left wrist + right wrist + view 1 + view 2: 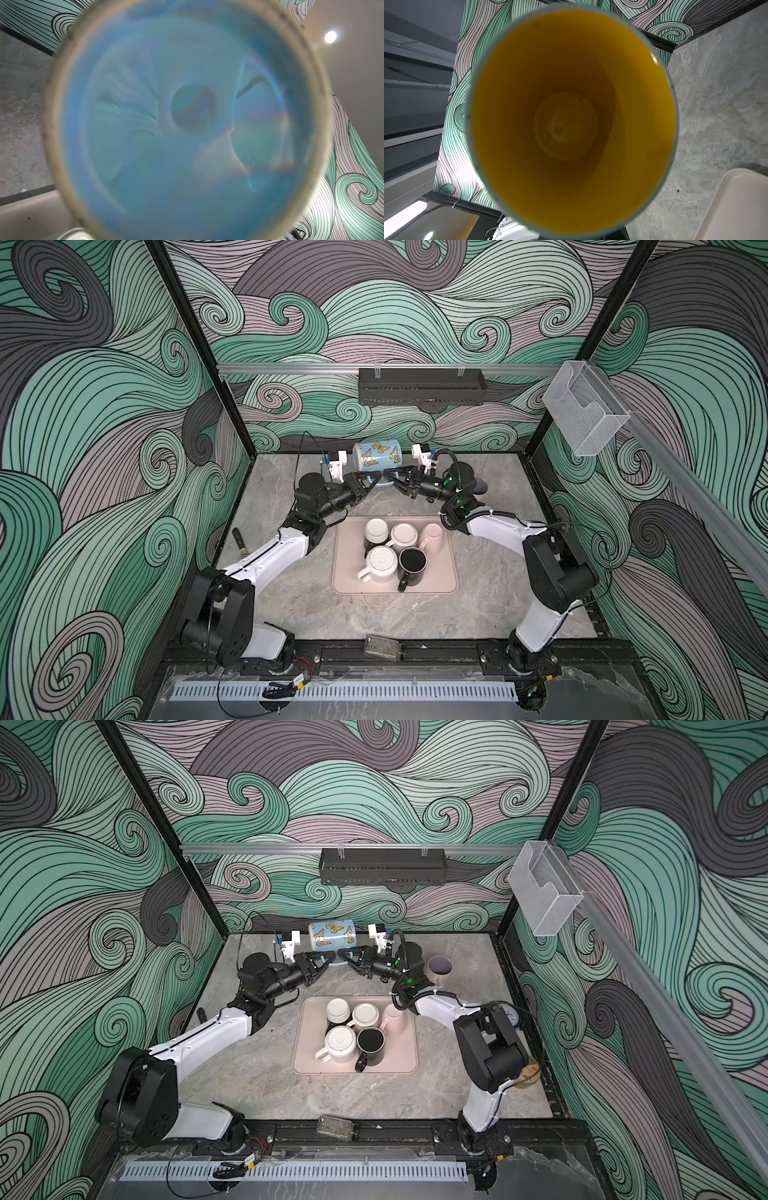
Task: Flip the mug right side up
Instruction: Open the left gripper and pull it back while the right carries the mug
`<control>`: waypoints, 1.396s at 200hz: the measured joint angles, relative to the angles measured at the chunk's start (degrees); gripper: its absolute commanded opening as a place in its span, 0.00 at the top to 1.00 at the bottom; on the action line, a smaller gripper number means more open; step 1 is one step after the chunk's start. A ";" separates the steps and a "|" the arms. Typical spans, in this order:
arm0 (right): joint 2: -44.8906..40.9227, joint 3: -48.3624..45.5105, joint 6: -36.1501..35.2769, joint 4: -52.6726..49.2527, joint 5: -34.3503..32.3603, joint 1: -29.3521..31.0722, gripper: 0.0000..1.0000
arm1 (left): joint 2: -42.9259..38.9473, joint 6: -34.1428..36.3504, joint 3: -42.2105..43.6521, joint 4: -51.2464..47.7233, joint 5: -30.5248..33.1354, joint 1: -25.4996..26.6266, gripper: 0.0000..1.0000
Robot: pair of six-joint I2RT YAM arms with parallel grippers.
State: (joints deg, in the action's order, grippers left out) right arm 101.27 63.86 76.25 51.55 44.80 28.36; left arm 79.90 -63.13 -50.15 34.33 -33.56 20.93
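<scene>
On the grey marble surface (291, 605) a beige tray (440, 578) holds five mugs (380, 566), and beyond it, at the back middle, the blue butterfly mug (376, 454) is held on its side in the air, its yellow mouth turned to the right arm and its base to the left arm. Beneath the mug the right fingers (395, 473) are pinched together at its handle side. The left fingers (370, 476) point in just beside them, but I cannot tell how wide they stand.
</scene>
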 measured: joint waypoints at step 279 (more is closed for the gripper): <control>-0.83 20.81 -57.24 -83.27 -52.68 -3.61 1.00 | -10.47 25.75 -0.57 -46.25 18.23 -3.91 0.12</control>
State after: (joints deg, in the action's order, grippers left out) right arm 100.44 84.66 19.00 -31.73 -7.88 24.75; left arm 69.43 -37.39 -50.72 -11.92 -15.33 17.02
